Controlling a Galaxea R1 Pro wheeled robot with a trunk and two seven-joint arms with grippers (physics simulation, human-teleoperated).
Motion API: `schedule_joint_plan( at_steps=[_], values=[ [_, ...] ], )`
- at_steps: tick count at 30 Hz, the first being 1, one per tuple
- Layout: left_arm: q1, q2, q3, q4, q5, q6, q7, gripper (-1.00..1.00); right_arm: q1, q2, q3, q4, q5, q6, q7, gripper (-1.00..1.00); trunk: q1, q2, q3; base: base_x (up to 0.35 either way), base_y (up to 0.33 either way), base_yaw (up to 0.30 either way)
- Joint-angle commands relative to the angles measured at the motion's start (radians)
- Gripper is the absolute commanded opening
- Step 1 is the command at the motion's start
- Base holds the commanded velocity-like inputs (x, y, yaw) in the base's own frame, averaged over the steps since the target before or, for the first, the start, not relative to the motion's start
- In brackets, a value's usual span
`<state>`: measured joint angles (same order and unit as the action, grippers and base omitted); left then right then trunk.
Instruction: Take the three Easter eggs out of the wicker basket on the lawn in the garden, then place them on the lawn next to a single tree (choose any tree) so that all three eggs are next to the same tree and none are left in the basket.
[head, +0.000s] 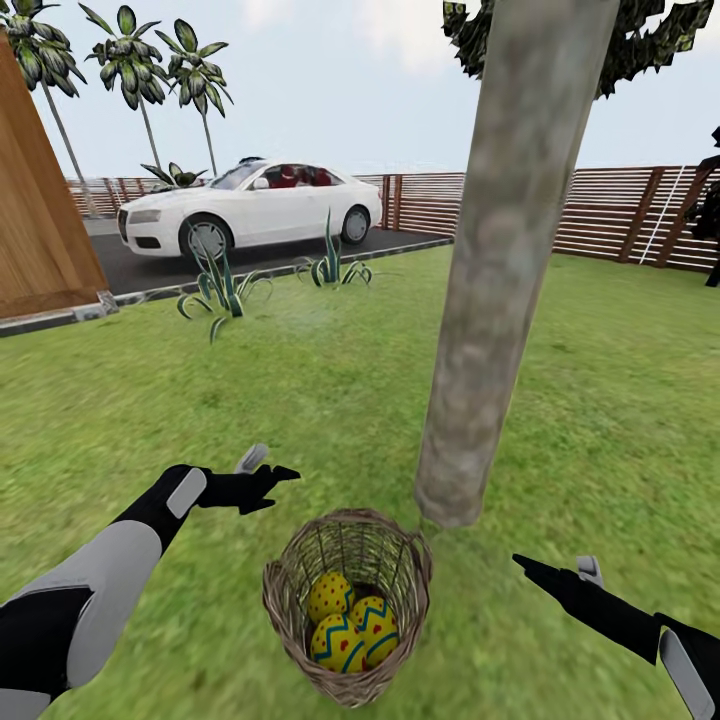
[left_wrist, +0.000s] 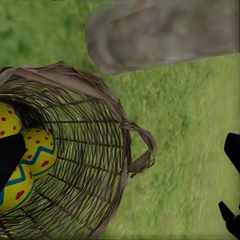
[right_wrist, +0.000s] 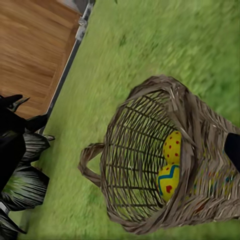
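The left tool (head: 262, 480) hangs above the lawn (head: 330, 400) just left of the wicker basket (head: 290, 600), its fingers spread a little and holding nothing. The basket stands on the grass right at the foot of the tree (head: 490, 330), whose thick grey-brown trunk rises just behind its rim. All three Easter eggs (head: 352, 625) lie together in the bottom of the basket, touching one another; the left wrist view shows them (left_wrist: 30, 160) through the open mouth. The right tool (head: 535, 572) hovers over the grass to the right of the basket, empty; how far it is open I cannot tell. A white car (head: 250, 210) is parked on the driveway beyond the lawn.
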<state>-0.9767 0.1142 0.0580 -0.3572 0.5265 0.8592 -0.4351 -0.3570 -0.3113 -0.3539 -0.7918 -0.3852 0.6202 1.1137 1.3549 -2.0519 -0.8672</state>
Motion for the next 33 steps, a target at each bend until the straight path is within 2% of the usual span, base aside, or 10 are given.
schedule_joint_plan(
  at_steps=[1, 9, 16, 19, 21, 25, 27, 28, 30, 33],
  values=[
    [0.0, -0.001, 0.006, 0.0, -0.005, 0.005, -0.003, 1.0, 0.0, 0.0, 0.0, 0.0, -0.004, 0.007, 0.001, 1.0, -0.004, 0.007, 0.002, 0.0, 0.0, 0.0],
    [0.0, -0.001, 0.006, 0.001, -0.005, 0.003, -0.004, 1.0, 0.0, -0.002, -0.001, 0.082, 0.012, -0.049, 0.004, 1.0, -0.004, 0.007, 0.002, 0.0, 0.0, 0.0],
    [0.0, -0.001, 0.006, 0.004, -0.005, 0.002, -0.003, 1.0, 0.0, -0.001, 0.005, 0.072, 0.015, -0.054, 0.001, 1.0, -0.004, 0.007, 0.002, 0.0, 0.0, 0.014],
    [0.0, -0.002, 0.006, 0.004, -0.005, 0.001, -0.004, 1.0, 0.0, -0.001, 0.025, 0.063, 0.025, -0.052, -0.026, 1.0, -0.004, 0.007, 0.002, 0.0, 0.0, 0.212],
    [0.0, -0.002, 0.006, 0.004, -0.005, 0.001, -0.003, 1.0, 0.0, -0.001, 0.061, 0.032, 0.041, -0.048, -0.057, 1.0, -0.004, 0.007, 0.002, 0.0, 0.0, 0.264],
    [0.0, -0.002, 0.006, 0.004, -0.006, 0.001, -0.002, 1.0, 0.0, -0.001, 0.166, -0.051, 0.068, -0.04, -0.087, 1.0, -0.004, 0.007, 0.002, 0.0, 0.0, 0.285],
    [0.0, -0.002, 0.006, 0.004, -0.006, 0.001, -0.002, 1.0, 0.0, -0.003, 0.233, -0.103, 0.075, -0.031, -0.089, 1.0, -0.004, 0.007, 0.002, 0.0, 0.0, 0.291],
    [0.0, -0.002, 0.006, 0.004, -0.006, 0.001, -0.003, 1.0, 0.0, -0.005, 0.291, -0.143, 0.084, -0.009, -0.09, 1.0, -0.004, 0.007, 0.002, 0.0, 0.0, 0.276],
    [0.0, -0.003, 0.005, 0.004, -0.005, 0.001, -0.003, 1.0, 0.0, -0.005, 0.324, -0.189, 0.088, 0.026, -0.094, 1.0, -0.004, 0.007, 0.0, 0.0, 0.0, 0.269],
    [0.0, -0.004, 0.005, 0.003, -0.005, 0.001, -0.004, 1.0, 0.0, -0.003, 0.347, -0.311, 0.094, 0.073, -0.108, 1.0, -0.004, 0.007, -0.001, 0.0, 0.0, 0.169]
  ],
)
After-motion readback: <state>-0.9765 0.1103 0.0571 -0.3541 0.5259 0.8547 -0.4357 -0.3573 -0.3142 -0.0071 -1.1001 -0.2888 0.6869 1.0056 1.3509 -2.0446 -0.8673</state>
